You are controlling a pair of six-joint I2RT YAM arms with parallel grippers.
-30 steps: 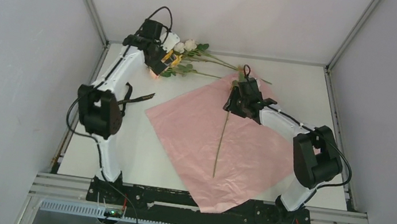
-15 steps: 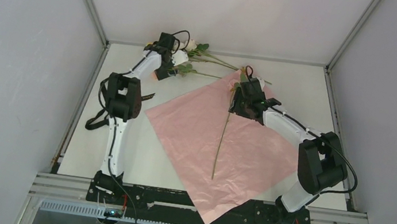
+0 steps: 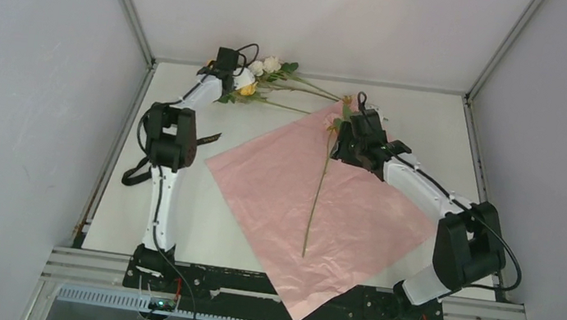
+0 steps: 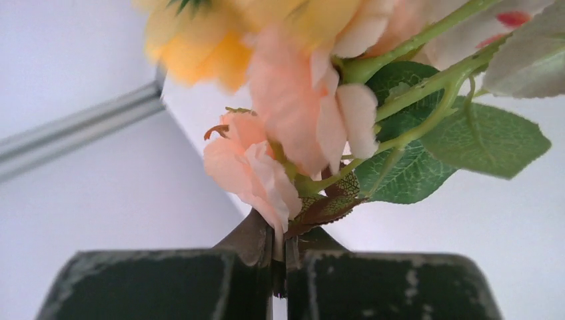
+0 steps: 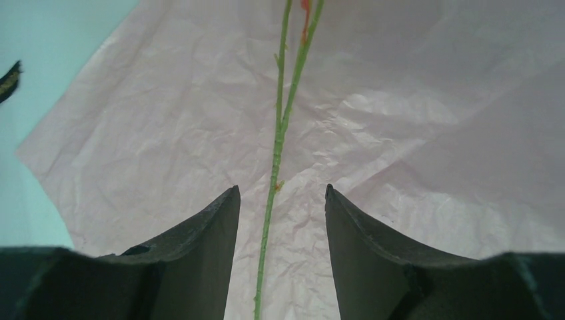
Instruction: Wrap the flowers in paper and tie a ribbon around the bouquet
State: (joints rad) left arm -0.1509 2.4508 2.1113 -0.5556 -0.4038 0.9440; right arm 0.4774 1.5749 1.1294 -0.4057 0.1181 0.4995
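Observation:
The paper [image 3: 339, 217] lies flat, pink face up, and one of the flowers lies along its middle as a long green stem [image 3: 316, 197]. My right gripper [image 3: 344, 143] hovers open over the sheet's far corner, its fingers either side of that stem [image 5: 278, 133] without touching it. More flowers [image 3: 268, 75] lie at the back left. My left gripper [image 3: 233, 79] is shut on a pink bloom [image 4: 250, 173] of that bunch. The black ribbon [image 3: 205, 138] lies beside the left arm. No bouquet is in view.
The back wall and its metal frame rail [image 3: 308, 73] run just behind the bunch of flowers. The paper's near corner [image 3: 295, 310] hangs over the table's front edge between the two arm bases.
My left arm reached further into the back corner and its gripper closed on the bloom. My right gripper shifted slightly back and right above the stem.

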